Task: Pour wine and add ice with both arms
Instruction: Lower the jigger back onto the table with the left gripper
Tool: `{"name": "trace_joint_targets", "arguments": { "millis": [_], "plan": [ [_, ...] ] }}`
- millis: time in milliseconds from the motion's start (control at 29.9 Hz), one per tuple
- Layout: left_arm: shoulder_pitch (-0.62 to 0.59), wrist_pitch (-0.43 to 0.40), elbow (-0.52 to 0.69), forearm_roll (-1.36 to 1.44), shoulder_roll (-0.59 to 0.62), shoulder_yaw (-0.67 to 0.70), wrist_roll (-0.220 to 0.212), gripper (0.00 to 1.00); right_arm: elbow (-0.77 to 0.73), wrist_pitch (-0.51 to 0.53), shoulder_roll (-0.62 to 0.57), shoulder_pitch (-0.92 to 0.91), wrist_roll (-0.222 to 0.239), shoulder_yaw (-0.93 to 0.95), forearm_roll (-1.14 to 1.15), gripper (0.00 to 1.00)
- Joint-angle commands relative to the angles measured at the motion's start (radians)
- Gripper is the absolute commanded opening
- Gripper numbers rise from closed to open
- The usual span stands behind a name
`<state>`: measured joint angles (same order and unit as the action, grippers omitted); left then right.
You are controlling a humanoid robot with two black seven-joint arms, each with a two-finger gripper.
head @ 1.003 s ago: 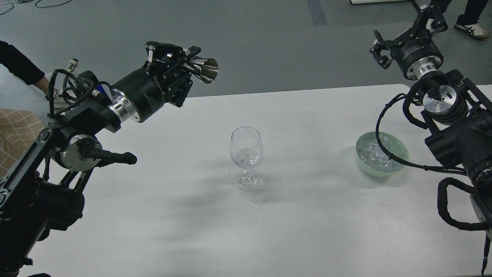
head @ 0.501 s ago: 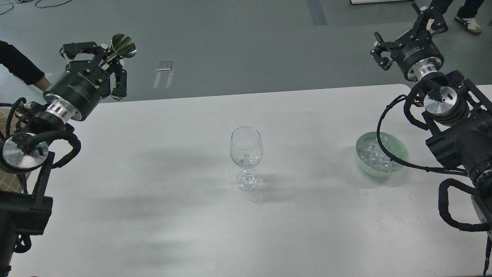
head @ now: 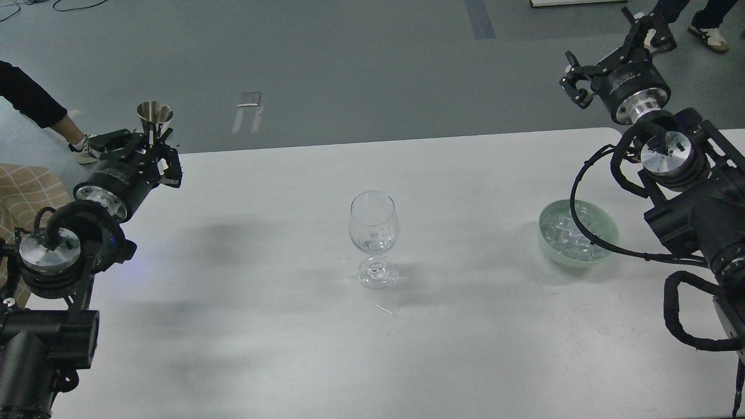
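A clear wine glass point(head: 373, 233) stands upright at the middle of the white table point(head: 291, 349), with something clear at the bottom of its bowl. A pale green bowl point(head: 605, 230) at the right holds a heap of ice point(head: 567, 235). My left gripper point(head: 148, 146) is at the table's far left edge, shut on a shiny steel measuring cup point(head: 154, 116) held upright, far left of the glass. My right gripper point(head: 617, 52) is open and empty, raised beyond the table's far right corner, behind the bowl.
A small wet streak point(head: 386, 309) lies on the table just in front of the glass. A person's leg point(head: 29, 96) and shoe show at the far left, and another person's feet point(head: 707, 35) at the top right. A patterned tan surface point(head: 23, 198) is at the left edge.
My left arm has swung back to the left and lowered, turning the steel cup from tipped sideways to upright. The right arm, glass and bowl have barely moved.
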<state>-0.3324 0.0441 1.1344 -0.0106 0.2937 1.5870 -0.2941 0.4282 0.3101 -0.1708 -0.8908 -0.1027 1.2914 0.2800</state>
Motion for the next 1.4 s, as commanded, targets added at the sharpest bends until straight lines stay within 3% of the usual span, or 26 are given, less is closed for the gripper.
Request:
{"name": "trace_joint_targets", "arguments": {
  "millis": [0,134,267,501,969,1370],
  "plan": [
    [0.001,-0.027,-0.057,-0.011,-0.004,0.002,0.033,0.0,0.0,0.0,-0.001,0.001,0.0,-0.001,0.002,1.0],
    [-0.002,-0.076,-0.163,-0.055,-0.004,0.002,0.056,0.0,0.0,-0.002,-0.001,0.001,0.0,-0.003,0.005,1.0],
    [-0.014,-0.037,-0.171,-0.092,-0.008,0.002,0.099,0.0,0.0,-0.005,0.001,0.001,0.0,-0.004,0.008,1.0],
    [-0.011,0.006,-0.182,-0.121,-0.033,0.002,0.119,0.0,0.0,-0.006,0.002,0.001,0.0,-0.004,0.011,1.0],
    [-0.011,0.175,-0.182,-0.117,-0.045,-0.016,0.11,0.0,0.0,-0.014,0.001,0.012,0.0,-0.003,0.01,1.0],
    [-0.001,0.126,-0.183,-0.12,-0.073,-0.015,0.116,0.0,0.0,-0.014,0.001,0.012,0.0,-0.003,0.011,1.0]
  ]
}}
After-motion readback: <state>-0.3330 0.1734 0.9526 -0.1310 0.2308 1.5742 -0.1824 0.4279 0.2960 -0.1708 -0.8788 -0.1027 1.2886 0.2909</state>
